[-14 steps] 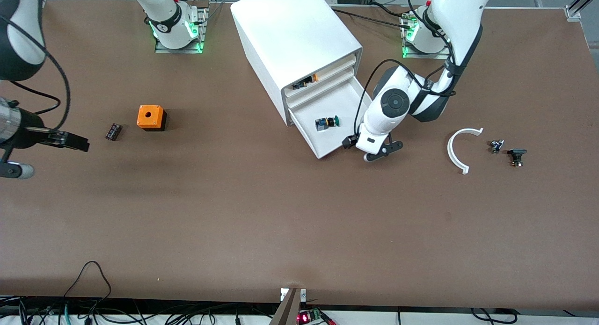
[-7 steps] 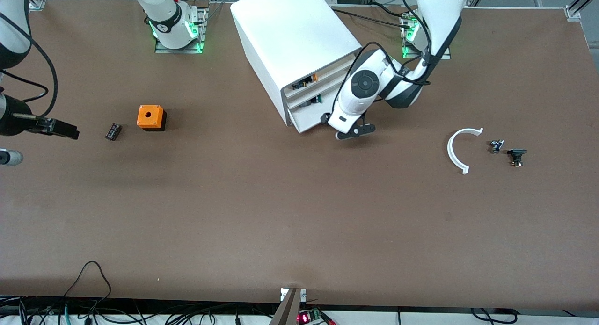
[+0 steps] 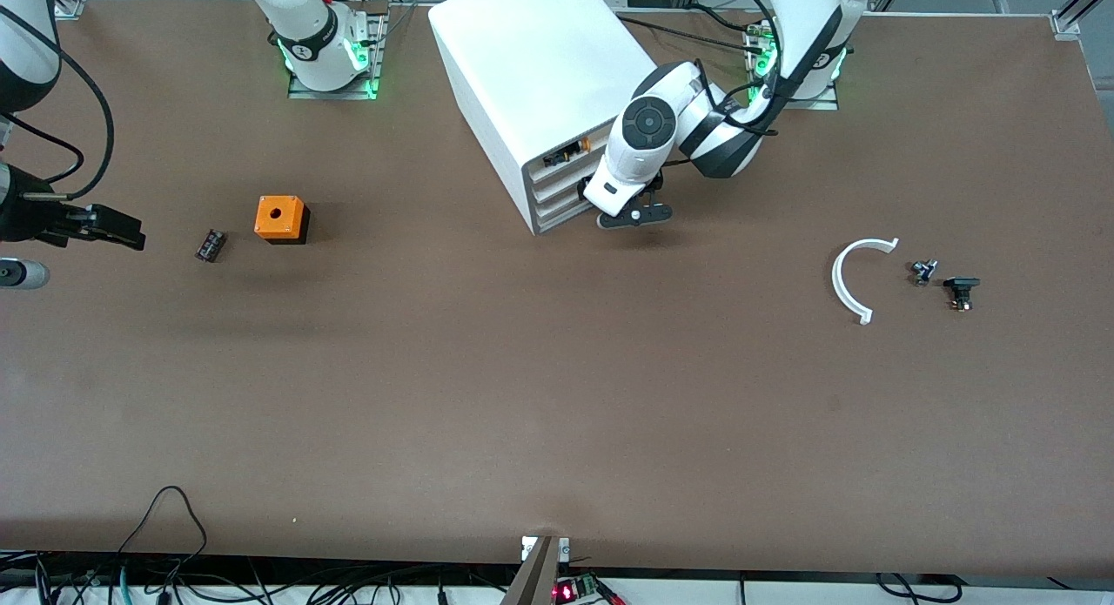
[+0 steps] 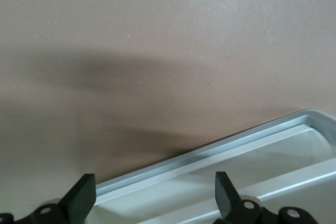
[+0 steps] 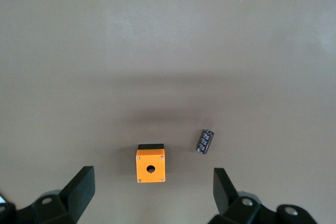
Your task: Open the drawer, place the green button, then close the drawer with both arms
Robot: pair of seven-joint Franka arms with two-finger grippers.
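Drawer [image 3: 557, 211] sits pushed flush into the lowest tier of the white cabinet [image 3: 540, 74]; button not visible. Left end effector [image 3: 633, 215] at the drawer's front lip, at about 3 o'clock from it in the front view, fingers [image 4: 81, 198] spread wide with nothing between them. Right end effector [image 3: 117, 228] waits over the bench [image 3: 522, 396] at the right arm's end, fingers [image 5: 79, 190] spread and empty, at roughly 9 o'clock from the small black part [image 3: 210, 245] and orange cube [image 3: 281, 218].
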